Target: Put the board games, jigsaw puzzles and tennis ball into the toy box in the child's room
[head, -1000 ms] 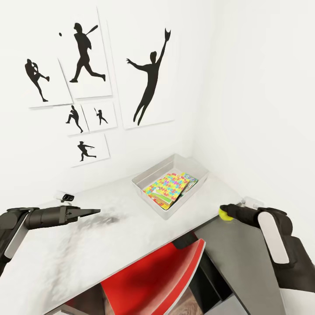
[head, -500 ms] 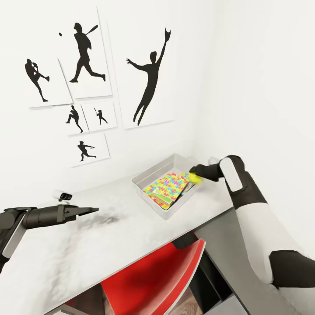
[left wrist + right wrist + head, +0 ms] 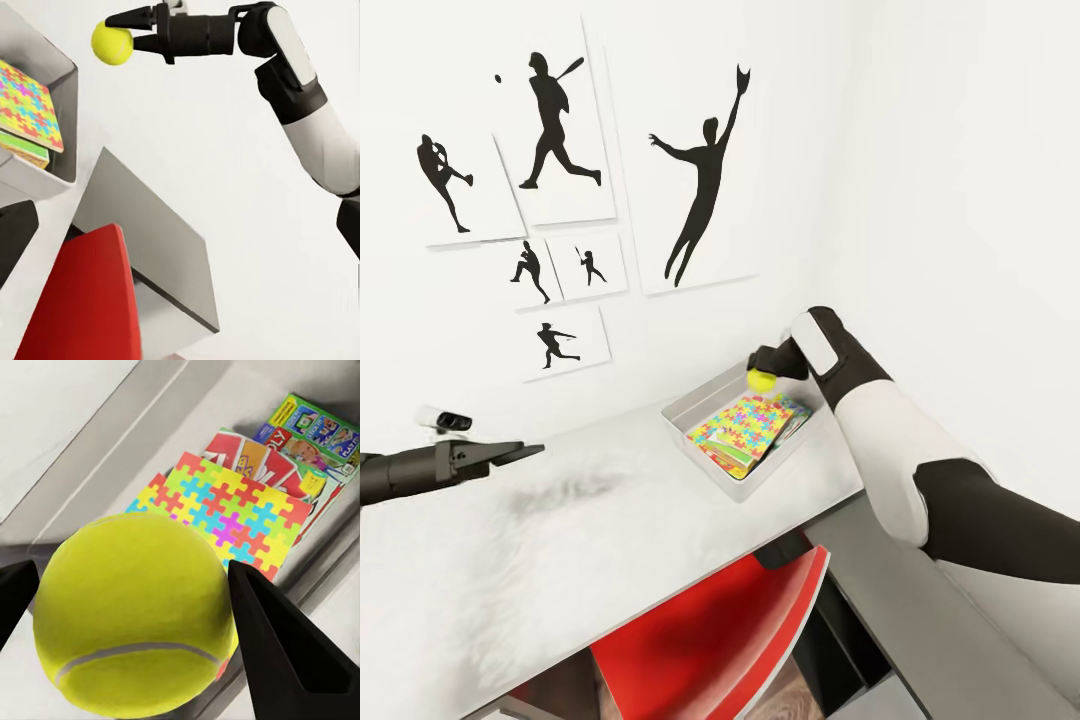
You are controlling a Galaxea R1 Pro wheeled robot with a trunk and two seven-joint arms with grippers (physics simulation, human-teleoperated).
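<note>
step: right hand (image 3: 762,372) carries the small yellow-green tennis ball (image 3: 762,380) above the back corner of the shallow pale grey toy box (image 3: 705,395); drop looks next.
right hand state: two dark fingers (image 3: 289,649) closed on the ball from both sides; ball sits between them, off the desk.
left hand state: left hand (image 3: 525,452) hangs over the pale grey-white desk (image 3: 560,560), well apart from the box, nothing between its fingers; they are wide open.
how to do it well: bring the ball over the middle of the tray rather than the rim, lower it close to the stack, then part the fingers; a high release would likely bounce or roll it out over the sloping wall.
risk: the stack inside is tilted, so the ball may roll to the low side.
count, ball: one.
count, puzzles: one multicolour jigsaw puzzle rectangle (image 3: 225,514) on top; a second partly showing beneath it.
count, game boxes: at least two printed board game boxes (image 3: 304,431) showing beneath.
count, tray: one.
other: red chair (image 3: 730,630) under the desk.
</note>
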